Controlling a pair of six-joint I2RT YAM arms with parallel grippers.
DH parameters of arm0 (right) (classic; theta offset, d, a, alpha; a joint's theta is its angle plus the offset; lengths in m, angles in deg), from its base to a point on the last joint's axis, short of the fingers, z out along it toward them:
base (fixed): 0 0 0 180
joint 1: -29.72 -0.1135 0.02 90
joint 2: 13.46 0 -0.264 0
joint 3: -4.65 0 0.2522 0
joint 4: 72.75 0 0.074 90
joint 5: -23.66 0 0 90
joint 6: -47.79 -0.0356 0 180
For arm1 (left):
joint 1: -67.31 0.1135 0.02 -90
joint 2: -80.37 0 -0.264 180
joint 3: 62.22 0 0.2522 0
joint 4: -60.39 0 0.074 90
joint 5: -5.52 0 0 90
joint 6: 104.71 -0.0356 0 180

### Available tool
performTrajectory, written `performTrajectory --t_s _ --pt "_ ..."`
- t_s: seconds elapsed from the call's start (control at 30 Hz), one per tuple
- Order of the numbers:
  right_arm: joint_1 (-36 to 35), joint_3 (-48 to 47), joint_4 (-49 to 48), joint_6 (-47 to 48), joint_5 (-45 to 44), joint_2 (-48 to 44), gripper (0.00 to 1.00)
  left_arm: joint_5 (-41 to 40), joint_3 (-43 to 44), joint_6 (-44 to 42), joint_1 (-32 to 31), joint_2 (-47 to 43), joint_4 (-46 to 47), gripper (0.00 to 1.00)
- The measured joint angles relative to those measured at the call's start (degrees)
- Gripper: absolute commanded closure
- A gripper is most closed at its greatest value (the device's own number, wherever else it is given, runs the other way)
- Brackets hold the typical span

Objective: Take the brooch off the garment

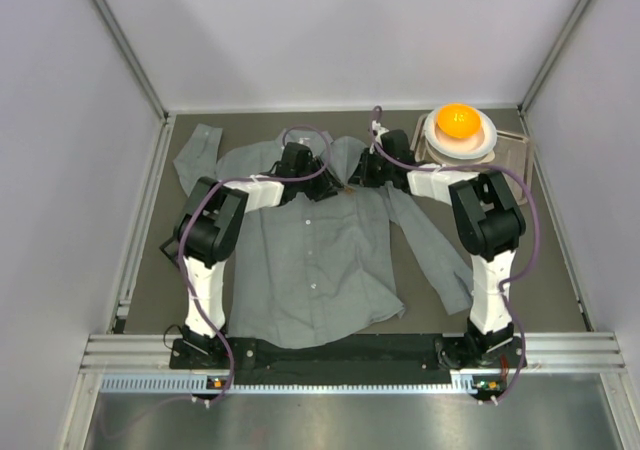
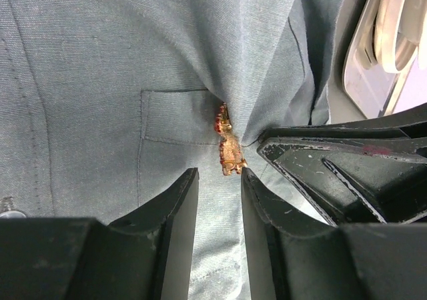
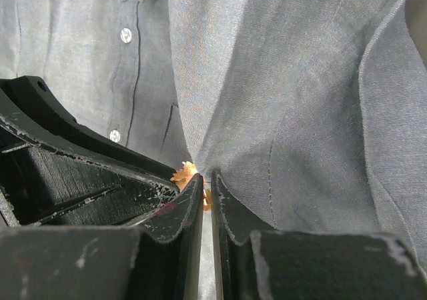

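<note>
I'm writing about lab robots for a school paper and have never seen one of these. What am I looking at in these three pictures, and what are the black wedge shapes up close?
The picture from above shows two robot arms bolted at the near edge of a table, reaching over a grey shirt spread flat. At the far right an orange bowl sits on a white bowl.

The other two pictures come from small cameras on the arms' wrists, so the black wedges at the bottom are each arm's own two fingers, and the big one from the side is the other arm's gripper.

In the left wrist view, the left gripper stands partly open just below a tiny orange-red brooch pinned beside the chest pocket. In the right wrist view, the right gripper pinches a fold of the shirt next to the brooch, apparently to steady the cloth.
</note>
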Motion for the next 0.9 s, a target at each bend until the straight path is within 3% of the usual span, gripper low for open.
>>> performTrajectory --t_s 0.23,0.6,0.8,0.9 --pt "-0.2 0.0 1.4 1.6 -1.5 0.0 0.92 0.0 0.3 0.5 0.1 0.7 -0.2 0.65" --pt "-1.4 -1.8 3.7 4.0 -3.3 0.0 0.92 0.0 1.1 1.6 0.3 1.5 0.2 0.84" --pt "-1.4 -1.9 4.0 4.2 -3.0 0.1 0.92 0.0 2.0 1.4 0.4 1.6 0.0 1.0" --pt "-1.4 -2.6 4.1 4.2 -2.1 0.5 0.91 0.0 2.5 1.0 0.4 1.6 -0.7 1.0"
